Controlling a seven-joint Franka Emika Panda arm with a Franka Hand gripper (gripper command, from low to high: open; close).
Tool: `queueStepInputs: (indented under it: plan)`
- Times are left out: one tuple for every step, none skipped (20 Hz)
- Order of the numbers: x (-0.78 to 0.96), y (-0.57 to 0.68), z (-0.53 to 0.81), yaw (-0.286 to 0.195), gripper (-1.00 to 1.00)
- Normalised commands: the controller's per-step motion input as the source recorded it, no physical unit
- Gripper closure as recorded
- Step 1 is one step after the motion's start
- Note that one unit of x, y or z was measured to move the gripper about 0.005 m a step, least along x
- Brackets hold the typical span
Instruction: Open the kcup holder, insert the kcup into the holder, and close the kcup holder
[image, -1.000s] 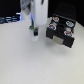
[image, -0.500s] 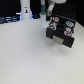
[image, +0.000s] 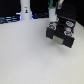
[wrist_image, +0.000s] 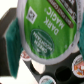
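Wrist view fills with the kcup (wrist_image: 44, 31), green lid facing the lens, clamped between the teal fingers (wrist_image: 11, 42) of the gripper (wrist_image: 46, 37); pods in round slots show at six o'clock; a tilted release could, by my reading, jam it on a slot rim or a neighbouring pod. Exterior view: the robot's white base column at eleven o'clock, the open kcup holder (image: 61, 31) at two o'clock; a second ago the arm stood further toward nine o'clock, clear of the holder.
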Motion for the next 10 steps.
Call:
queueStepInputs:
  plan:
    - [0.02,0.64,0.06,0.032,1.00]
    - [0.01,0.64,0.05,0.029,1.00]
    - [0.00,0.63,0.03,0.032,1.00]
    - [0.00,0.63,0.02,0.034,1.00]
    - [-0.01,0.63,0.02,0.032,1.00]
    - [-0.01,0.62,0.01,0.032,1.00]
    - [-0.02,0.62,0.01,0.042,1.00]
    - [0.01,0.62,0.00,0.034,1.00]
    - [0.00,0.62,-0.01,0.048,1.00]
    - [0.02,0.61,-0.01,0.041,1.00]
